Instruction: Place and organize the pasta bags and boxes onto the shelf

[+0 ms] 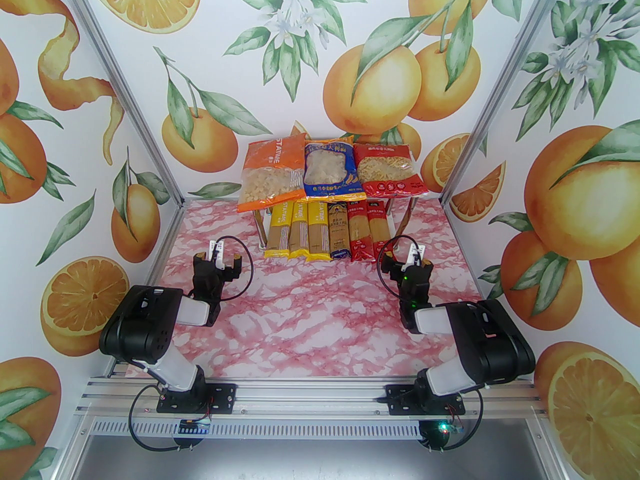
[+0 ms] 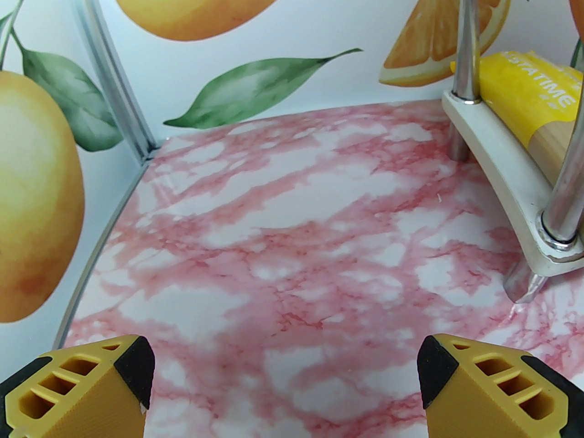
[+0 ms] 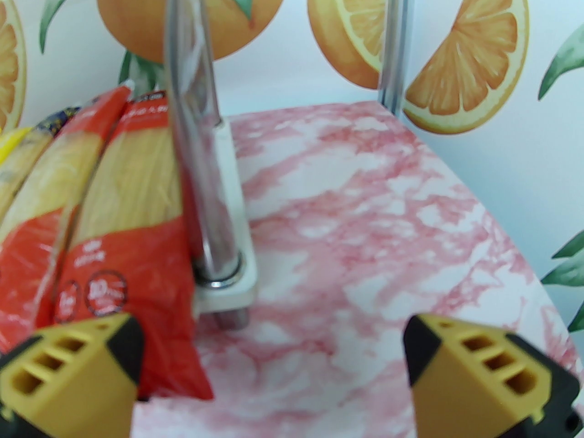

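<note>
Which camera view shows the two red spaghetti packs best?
Top external: both red spaghetti packs lie whole, side by side, rightmost on the shelf's lower tier. Right wrist has them close but blurred, cut off, beside a chrome leg. Left wrist faces the opposite corner and a yellow pack.

Shelf boards mostly buried, pack ends out of sight

Top view: the shelf's [image 1: 260,228] upper board lies under the orange bag [image 1: 270,175], blue bag [image 1: 327,168] and red bag [image 1: 387,168]; far ends of the spaghetti packs [image 1: 325,230] vanish beneath that tier, label print too small to read. Left wrist: yellow pack [image 2: 524,85] cut by the rt edge (chrome legs cross it too). Right wrist: red packs [image 3: 127,208] blurred, cut at left edge; dark blue pack [image 3: 59,119] barely peeks behind them.
</note>
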Available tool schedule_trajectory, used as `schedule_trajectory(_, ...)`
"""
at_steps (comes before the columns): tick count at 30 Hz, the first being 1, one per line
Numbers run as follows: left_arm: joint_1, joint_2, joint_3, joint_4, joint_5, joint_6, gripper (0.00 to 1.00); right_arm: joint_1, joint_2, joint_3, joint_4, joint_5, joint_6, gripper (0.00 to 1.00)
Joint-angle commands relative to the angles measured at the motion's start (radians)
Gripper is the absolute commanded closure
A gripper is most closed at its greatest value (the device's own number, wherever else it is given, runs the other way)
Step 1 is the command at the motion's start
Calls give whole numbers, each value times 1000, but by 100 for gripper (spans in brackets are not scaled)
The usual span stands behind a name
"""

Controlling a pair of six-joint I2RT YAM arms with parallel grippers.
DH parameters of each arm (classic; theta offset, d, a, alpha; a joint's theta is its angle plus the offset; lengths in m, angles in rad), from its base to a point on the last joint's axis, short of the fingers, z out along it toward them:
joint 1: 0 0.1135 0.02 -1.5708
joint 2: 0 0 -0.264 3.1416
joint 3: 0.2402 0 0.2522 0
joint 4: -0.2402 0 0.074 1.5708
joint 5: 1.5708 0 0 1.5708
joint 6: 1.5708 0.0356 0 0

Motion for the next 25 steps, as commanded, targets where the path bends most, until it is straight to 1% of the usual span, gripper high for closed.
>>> schedule_trajectory(1, 6, -3, 24, 6, 8, -12, 0, 3, 12, 18, 10, 35, -18, 0)
schedule_trajectory(15, 6, -1, 30, -4, 11, -14, 0, 4, 12, 19, 10, 35, -17, 0)
schedule_trajectory(19, 16, -3, 37, -20, 31, -20, 0, 3, 13, 18, 10, 34, -17, 0)
schedule_trajectory(25, 16, -6, 30, -9, 33, -19, 0, 3, 12, 18, 10, 35, -17, 0)
